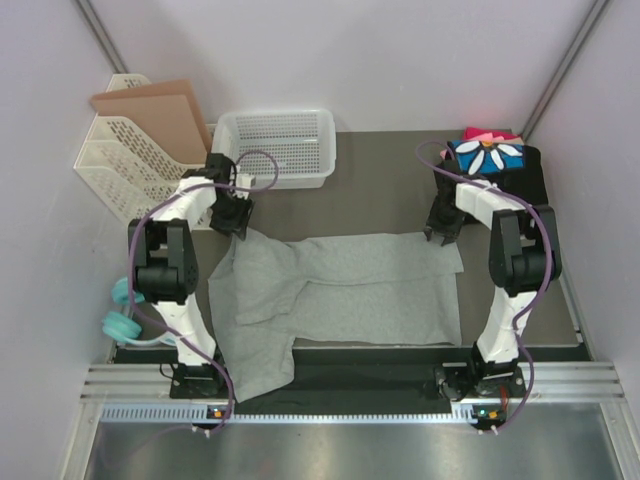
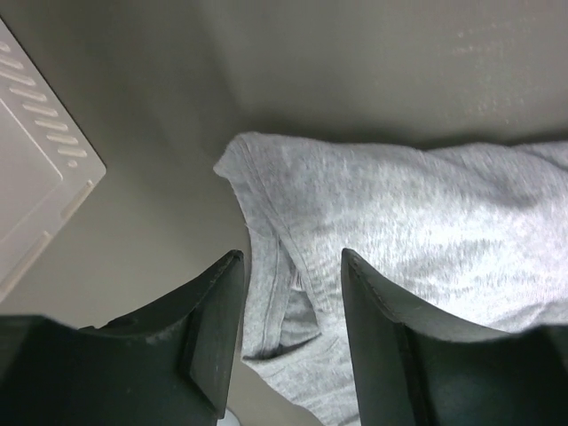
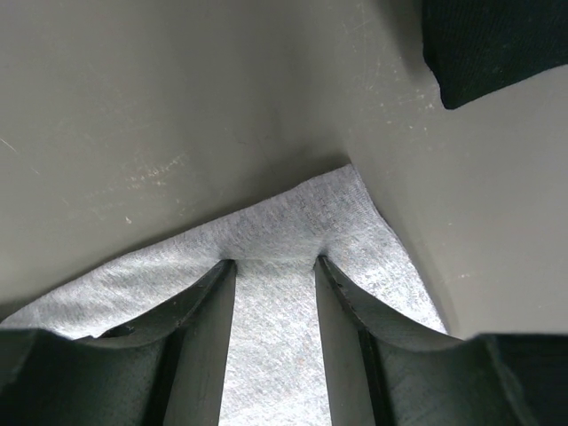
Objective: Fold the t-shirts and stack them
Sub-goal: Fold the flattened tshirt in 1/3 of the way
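Grey t-shirt (image 1: 340, 290) flat on the table (image 1: 390, 190), fold starting
Left tool (image 1: 240, 226) and right tool (image 1: 440, 236) gape over its far corners (next: pinch both).

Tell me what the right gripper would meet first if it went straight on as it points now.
The right gripper would most likely meet the corner of the grey t-shirt, which lies right under it. It may be touching the cloth, but depth is unclear.

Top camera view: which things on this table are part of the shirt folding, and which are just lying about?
Part of the job:
grey t-shirt, laid out mid-table
folded shirts, far right corner
left claw and right claw, both open at the grey shirt's far edge

Just lying about:
white basket
file rack
brown folder in it
teal object by the left arm
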Motion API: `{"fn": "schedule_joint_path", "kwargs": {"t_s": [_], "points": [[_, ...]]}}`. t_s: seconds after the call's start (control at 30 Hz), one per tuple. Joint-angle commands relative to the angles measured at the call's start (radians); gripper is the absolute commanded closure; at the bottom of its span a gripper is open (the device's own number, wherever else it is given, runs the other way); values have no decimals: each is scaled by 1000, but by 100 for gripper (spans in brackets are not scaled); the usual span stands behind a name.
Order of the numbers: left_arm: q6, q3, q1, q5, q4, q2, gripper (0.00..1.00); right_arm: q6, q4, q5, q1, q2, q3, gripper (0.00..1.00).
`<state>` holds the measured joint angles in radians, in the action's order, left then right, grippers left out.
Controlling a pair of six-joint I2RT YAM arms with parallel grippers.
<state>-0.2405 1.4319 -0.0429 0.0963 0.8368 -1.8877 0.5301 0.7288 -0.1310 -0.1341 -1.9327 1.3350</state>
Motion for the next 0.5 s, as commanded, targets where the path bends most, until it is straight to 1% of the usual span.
{"fn": "schedule_joint_path", "kwargs": {"t_s": [0.0,0.07,0.2,0.3,0.4,0.43,0.47], "points": [[23,33,3,34,-39,-40,49,-21,-101,-70,36,-42,-43,60],[26,42,5,48,-42,-62,51,-19,-103,-70,34,-37,-46,61],[40,70,3,89,-38,-108,58,-21,-103,-68,34,-34,-48,64],[50,84,5,85,-44,-134,63,-21,-103,-70,34,-31,-48,66],[47,79,9,71,-47,-126,87,-21,-101,-68,33,-25,-49,68],[46,78,17,68,-45,-120,97,-22,-103,-70,34,-25,-49,69],[43,73,21,65,-44,-113,100,-22,-101,-70,34,-23,-49,69]]}}
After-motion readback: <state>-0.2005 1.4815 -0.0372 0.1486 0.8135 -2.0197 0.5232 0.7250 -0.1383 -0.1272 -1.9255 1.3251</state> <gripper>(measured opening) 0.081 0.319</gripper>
